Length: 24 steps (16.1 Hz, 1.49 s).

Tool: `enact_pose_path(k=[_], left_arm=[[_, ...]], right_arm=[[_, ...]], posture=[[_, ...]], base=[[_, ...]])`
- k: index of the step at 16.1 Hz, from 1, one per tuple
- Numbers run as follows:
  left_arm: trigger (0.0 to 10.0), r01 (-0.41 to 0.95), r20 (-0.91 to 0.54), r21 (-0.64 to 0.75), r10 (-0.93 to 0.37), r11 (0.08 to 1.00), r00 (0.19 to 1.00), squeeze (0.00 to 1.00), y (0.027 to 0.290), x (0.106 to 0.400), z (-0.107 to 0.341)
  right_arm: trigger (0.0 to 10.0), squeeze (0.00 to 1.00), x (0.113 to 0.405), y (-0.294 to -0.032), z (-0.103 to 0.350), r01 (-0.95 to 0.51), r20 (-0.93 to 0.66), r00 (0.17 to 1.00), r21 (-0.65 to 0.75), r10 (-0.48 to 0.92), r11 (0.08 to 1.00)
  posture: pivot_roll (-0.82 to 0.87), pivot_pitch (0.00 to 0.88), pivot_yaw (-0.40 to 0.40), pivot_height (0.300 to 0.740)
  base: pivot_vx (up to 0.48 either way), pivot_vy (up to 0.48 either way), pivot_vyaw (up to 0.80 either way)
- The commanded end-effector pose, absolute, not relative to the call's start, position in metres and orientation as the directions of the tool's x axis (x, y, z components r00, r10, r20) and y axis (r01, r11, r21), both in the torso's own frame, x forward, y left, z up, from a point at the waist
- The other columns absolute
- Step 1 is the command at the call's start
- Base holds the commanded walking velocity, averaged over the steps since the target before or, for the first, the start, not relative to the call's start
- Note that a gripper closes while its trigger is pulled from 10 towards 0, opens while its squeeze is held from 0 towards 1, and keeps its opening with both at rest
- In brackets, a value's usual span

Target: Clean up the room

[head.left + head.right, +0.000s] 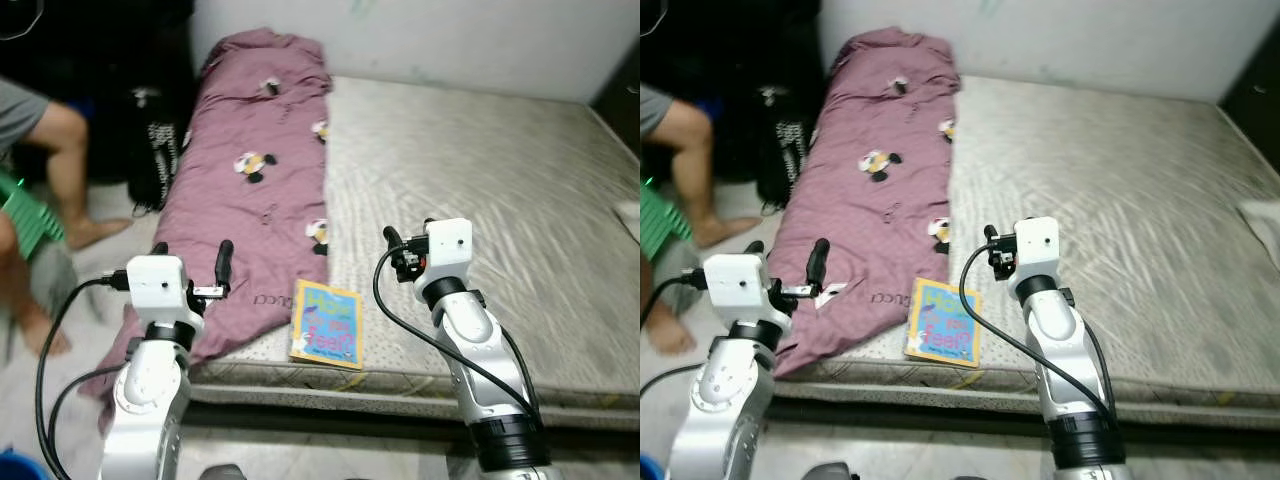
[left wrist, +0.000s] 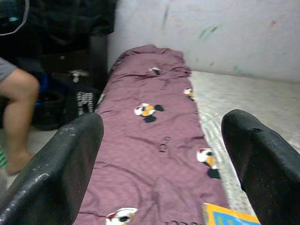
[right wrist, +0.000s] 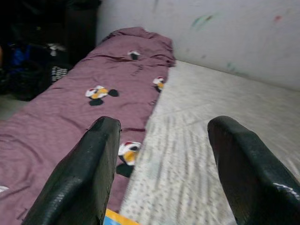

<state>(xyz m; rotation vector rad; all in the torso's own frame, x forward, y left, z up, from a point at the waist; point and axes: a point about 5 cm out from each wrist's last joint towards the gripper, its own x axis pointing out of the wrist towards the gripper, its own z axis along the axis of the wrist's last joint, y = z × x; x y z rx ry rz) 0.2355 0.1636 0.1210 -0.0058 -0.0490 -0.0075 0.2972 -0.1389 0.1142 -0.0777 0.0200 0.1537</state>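
I'm hovering both tools, left tool [image 1: 192, 262] and right tool [image 1: 398, 250], fingers spread and empty, above the grey mattress [image 1: 520, 200]. The yellow-and-blue picture book [image 1: 326, 324] is lying at its near edge (beside the mauve cartoon-print blanket [image 1: 250, 170]); I'm planning a low, flat pinch.

One bare grey mattress [image 1: 500, 200]. One mauve cartoon-print quilt [image 1: 250, 190]. One yellow-and-blue picture book [image 1: 326, 324]. One black bag [image 1: 155, 150]. One seated person [image 1: 40, 130].
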Motion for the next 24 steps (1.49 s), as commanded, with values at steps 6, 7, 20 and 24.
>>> enact_pose_path(k=[6, 7, 20, 24], left_arm=[[10.0, 0.022, 0.058, -0.019, -0.021, 1.000, 0.998, 0.00, 0.160, 0.235, 0.124], [10.0, 0.013, 0.046, -0.010, -0.012, 1.000, 0.999, 0.00, 0.160, 0.235, 0.122], [10.0, -0.076, 0.048, -0.024, 0.077, 0.997, 0.996, 0.00, 0.171, 0.230, 0.129], [10.0, -0.088, -0.008, -0.030, 0.088, 0.996, 0.996, 0.00, 0.173, 0.225, 0.123]], right_arm=[[10.0, 0.00, 0.298, -0.142, 0.115, -0.143, -0.033, 0.989, -0.076, 0.141, 0.987], [10.0, 0.00, 0.299, -0.142, 0.115, -0.142, -0.035, 0.990, -0.076, 0.139, 0.987], [10.0, 0.00, 0.301, -0.142, 0.111, -0.139, -0.068, 0.989, -0.079, 0.134, 0.987], [10.0, 0.00, 0.301, -0.137, 0.109, -0.155, -0.090, 0.985, -0.087, 0.147, 0.984]], posture=[[-0.04, 0.006, -0.083, 0.740], [-0.04, 0.009, -0.084, 0.740], [-0.03, 0.039, -0.084, 0.740], [-0.03, 0.060, -0.071, 0.740]], base=[[0.275, 0.000, 0.00], [0.000, 0.000, 0.00], [0.000, 0.000, -0.62], [0.000, 0.000, -0.80]])
